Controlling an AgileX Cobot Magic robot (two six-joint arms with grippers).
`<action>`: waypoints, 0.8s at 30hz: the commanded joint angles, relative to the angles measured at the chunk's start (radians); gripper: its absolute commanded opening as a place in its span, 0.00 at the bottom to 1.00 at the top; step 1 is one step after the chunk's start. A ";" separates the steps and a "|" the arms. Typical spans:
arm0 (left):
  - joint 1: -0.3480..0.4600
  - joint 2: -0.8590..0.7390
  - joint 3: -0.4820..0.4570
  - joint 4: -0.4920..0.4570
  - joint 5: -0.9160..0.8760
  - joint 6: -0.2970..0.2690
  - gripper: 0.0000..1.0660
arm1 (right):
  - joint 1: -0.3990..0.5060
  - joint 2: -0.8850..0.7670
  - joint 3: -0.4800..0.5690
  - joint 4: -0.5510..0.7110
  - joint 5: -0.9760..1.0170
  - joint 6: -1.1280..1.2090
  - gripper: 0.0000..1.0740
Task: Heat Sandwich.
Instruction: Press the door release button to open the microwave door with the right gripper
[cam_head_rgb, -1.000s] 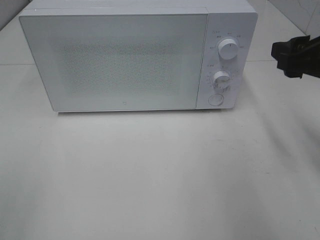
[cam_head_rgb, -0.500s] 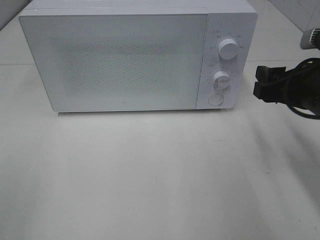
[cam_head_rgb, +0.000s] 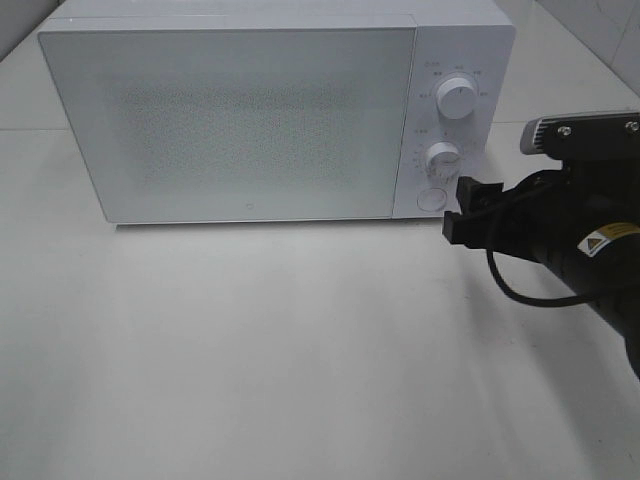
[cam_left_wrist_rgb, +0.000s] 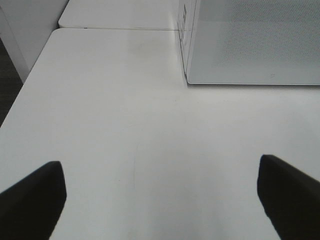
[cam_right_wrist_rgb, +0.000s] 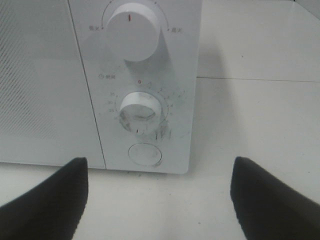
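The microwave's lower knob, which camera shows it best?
The right wrist view: the lower knob sits in the centre, close enough to see its dial marks. The exterior high view shows it small, near the right gripper. The left wrist view shows only a corner of the microwave, no knob.

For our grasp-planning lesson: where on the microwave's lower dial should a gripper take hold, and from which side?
Pinch the lower dial by its rim, fingers either side, coming straight at the microwave's front. It is a short cylinder standing out from a flat panel, so only the rim offers grip. The open right gripper faces it.
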 joint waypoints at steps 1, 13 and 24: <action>0.003 -0.026 0.004 -0.005 -0.007 -0.001 0.92 | 0.048 0.034 -0.002 0.046 -0.043 -0.011 0.71; 0.003 -0.026 0.004 -0.005 -0.007 -0.001 0.92 | 0.143 0.102 -0.002 0.135 -0.073 -0.008 0.71; 0.003 -0.026 0.004 -0.005 -0.007 -0.001 0.92 | 0.148 0.102 -0.002 0.134 -0.077 0.027 0.71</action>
